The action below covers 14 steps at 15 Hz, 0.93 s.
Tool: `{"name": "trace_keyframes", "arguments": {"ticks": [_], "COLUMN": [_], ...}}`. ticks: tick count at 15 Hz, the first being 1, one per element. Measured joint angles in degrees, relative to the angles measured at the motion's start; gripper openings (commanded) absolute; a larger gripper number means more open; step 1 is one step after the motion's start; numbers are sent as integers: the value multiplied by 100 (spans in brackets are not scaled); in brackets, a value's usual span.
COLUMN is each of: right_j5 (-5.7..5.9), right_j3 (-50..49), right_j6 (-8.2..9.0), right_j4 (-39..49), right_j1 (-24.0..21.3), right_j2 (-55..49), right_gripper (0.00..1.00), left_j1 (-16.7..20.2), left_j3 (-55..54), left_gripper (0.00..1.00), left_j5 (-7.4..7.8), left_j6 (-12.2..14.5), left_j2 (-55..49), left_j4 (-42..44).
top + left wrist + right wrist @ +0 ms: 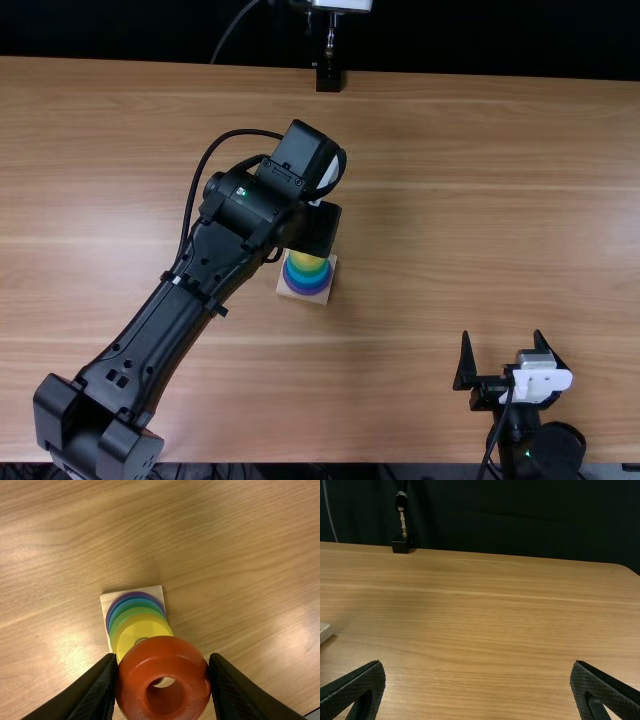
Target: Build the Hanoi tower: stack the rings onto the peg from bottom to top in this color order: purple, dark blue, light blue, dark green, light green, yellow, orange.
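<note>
In the top view my left gripper hangs over the far side of the ring stack, its fingertips hidden by the arm. The left wrist view has the left gripper shut on the orange ring, held above the stack. Beneath it, the yellow ring tops green, blue and purple rings on the square wooden base. My right gripper stands open near the table's front edge on the right; in the right wrist view the right gripper has nothing between its fingers.
A black stand is at the table's far edge, with a cable beside it. The wooden table stretches between the ring stack and the right arm. In the right wrist view, a corner of the wooden base shows.
</note>
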Motion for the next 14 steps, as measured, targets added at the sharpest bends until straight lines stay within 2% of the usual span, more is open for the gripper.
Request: {"name": "trace_keyframes", "arguments": {"ticks": [9,10,12,14], "right_j5": [0,-2,0,0], "right_j3": [-2,-2,-2,-2], "right_j6": [2,-2,0,0], "right_j4": [4,2,4,2], "right_j1": [2,0,2,0], "right_j2": [0,0,0,0], "right_gripper": [100,100,100,100], "left_j1": [0,0,0,20], "left_j3": [-291,-291,-291,-291], "left_gripper": [0,19,100,100], "left_j5": [-20,-20,-20,22], "left_j6": [2,2,4,4], "left_j2": [11,11,11,11], "left_j4": [28,35,37,-4]}}
